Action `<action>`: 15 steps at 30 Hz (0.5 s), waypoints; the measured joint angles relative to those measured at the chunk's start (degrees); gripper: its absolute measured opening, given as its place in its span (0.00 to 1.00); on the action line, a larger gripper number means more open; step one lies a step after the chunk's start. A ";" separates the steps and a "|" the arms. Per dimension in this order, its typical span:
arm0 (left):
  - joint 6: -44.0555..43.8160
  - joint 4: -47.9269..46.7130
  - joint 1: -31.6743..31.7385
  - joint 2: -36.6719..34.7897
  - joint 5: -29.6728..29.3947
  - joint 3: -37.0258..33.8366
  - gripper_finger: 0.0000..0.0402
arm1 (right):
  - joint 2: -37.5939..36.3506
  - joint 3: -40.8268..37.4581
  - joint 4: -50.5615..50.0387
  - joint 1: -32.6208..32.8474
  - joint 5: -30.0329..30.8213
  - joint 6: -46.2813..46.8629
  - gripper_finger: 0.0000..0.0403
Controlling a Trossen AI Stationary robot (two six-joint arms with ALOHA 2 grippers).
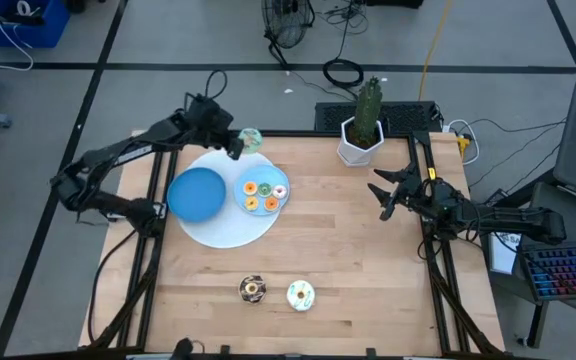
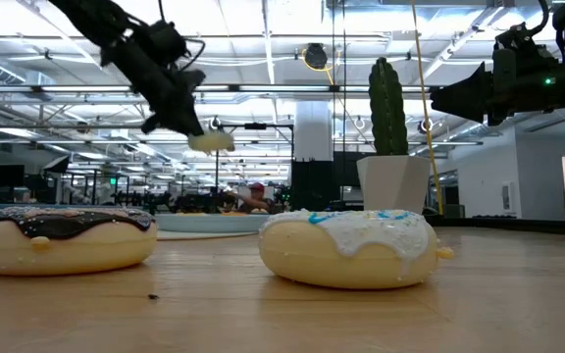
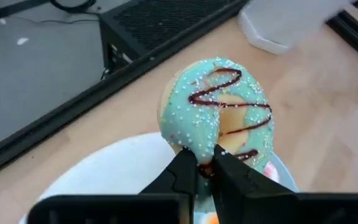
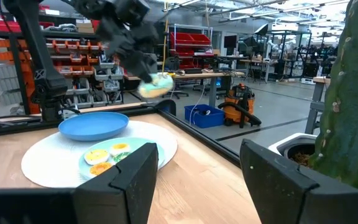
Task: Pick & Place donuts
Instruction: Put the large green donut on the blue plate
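A green donut (image 3: 219, 109) is pinched at its rim by the nearly closed left hand (image 1: 236, 146) and held in the air above the plate's (image 1: 280, 205) far edge. Lowering and release are called for next. The right hand (image 1: 385, 195) is held open, empty, near the cactus (image 1: 369, 108); two donuts (image 1: 276, 292) are left on the tabletop (image 1: 368, 280).

The surface (image 1: 348, 250) is pale wooden planking edged by a black metal frame (image 1: 435, 300). Around it lies a grey floor (image 1: 168, 40) crossed by dark lines, with loose black cables (image 1: 343, 72) beyond the surface's far edge. Beyond the surface opens a large hall with white ceiling beams and strip lights (image 2: 263, 29). Red and orange storage racks (image 4: 73, 56) stand behind the surface, near a blue bin (image 4: 205, 116).
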 joint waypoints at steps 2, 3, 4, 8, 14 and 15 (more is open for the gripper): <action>0.37 -3.19 -1.00 -2.53 -0.06 0.00 0.06 | -0.01 -0.01 0.02 0.01 0.01 0.01 0.53; 0.59 -4.76 -1.48 -3.67 -0.22 0.00 0.04 | -0.01 0.01 0.00 0.00 0.01 0.01 0.53; 0.72 -6.27 -1.99 -4.88 -0.31 0.00 0.03 | -0.01 -0.01 0.00 0.02 0.01 0.01 0.53; 0.49 -12.95 -3.79 -9.10 -1.24 0.00 0.03 | -0.01 0.00 0.02 0.00 0.01 0.03 0.53; -2.88 -27.52 -6.32 -13.07 -9.81 0.00 0.13 | 0.01 0.01 0.02 0.01 0.01 0.05 0.53; -4.00 -30.01 -6.69 -13.40 -11.33 0.00 0.13 | -0.01 0.00 0.02 -0.01 0.01 0.05 0.53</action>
